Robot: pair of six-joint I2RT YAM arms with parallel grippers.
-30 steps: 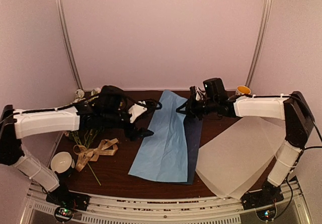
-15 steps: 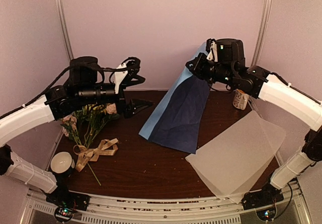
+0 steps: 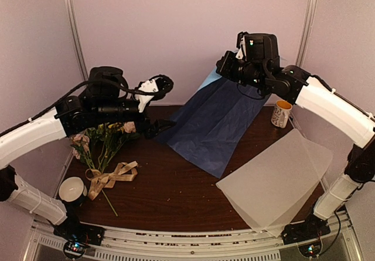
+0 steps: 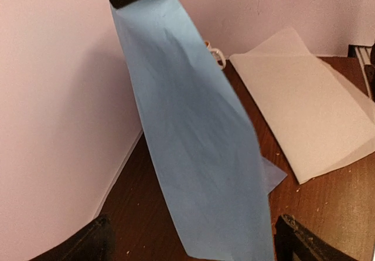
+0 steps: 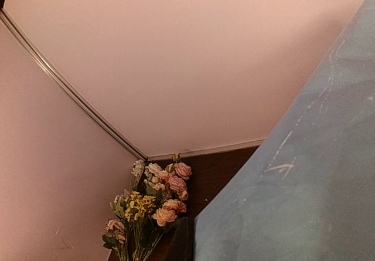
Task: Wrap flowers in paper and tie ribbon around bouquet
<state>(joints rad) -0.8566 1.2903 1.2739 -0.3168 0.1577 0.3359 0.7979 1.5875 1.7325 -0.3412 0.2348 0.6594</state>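
Above the tabletop's (image 3: 170, 182) far edge, right end effector (image 3: 224, 68) pinches the paper (image 3: 220, 123); open left end effector (image 3: 160, 105) should catch its low corner.

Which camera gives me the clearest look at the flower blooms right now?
Right wrist: the flowers show unobstructed, with pink, white and yellow blooms distinct, though the frame edge cuts off the stems. Top external shows the stems too, but the blooms sit partly behind the left arm. Left wrist shows no flowers.
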